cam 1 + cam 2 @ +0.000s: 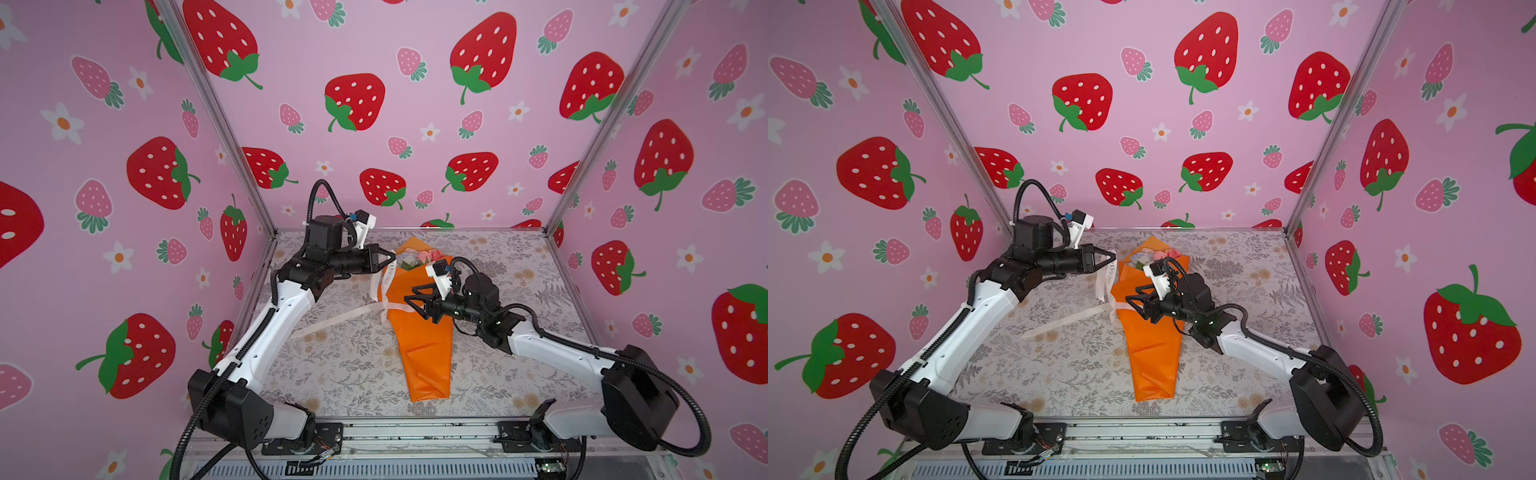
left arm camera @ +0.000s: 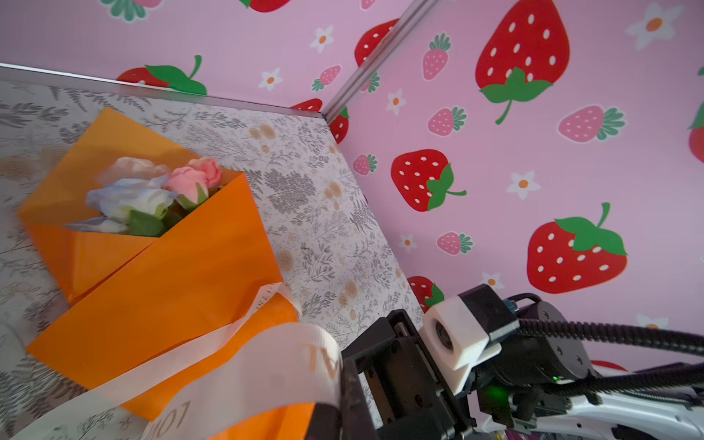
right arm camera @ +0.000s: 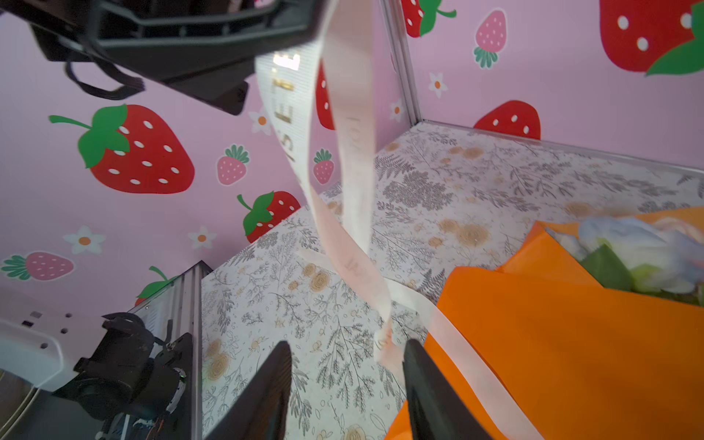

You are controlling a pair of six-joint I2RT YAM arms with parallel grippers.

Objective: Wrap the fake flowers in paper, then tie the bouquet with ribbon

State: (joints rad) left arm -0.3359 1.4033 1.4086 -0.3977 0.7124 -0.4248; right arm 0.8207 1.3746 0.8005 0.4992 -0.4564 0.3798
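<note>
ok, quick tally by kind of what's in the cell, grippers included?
bouquet of fake flowers: 1
cream ribbon: 1
grippers: 2 (left gripper, right gripper)
Total: 4

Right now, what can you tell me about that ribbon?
The ribbon is a flat, cream, slightly sheer band with gold lettering. It crosses the middle of the orange bouquet. The shut left gripper holds a loop of it up; one tail lies on the table. The open right gripper hovers close by.
</note>
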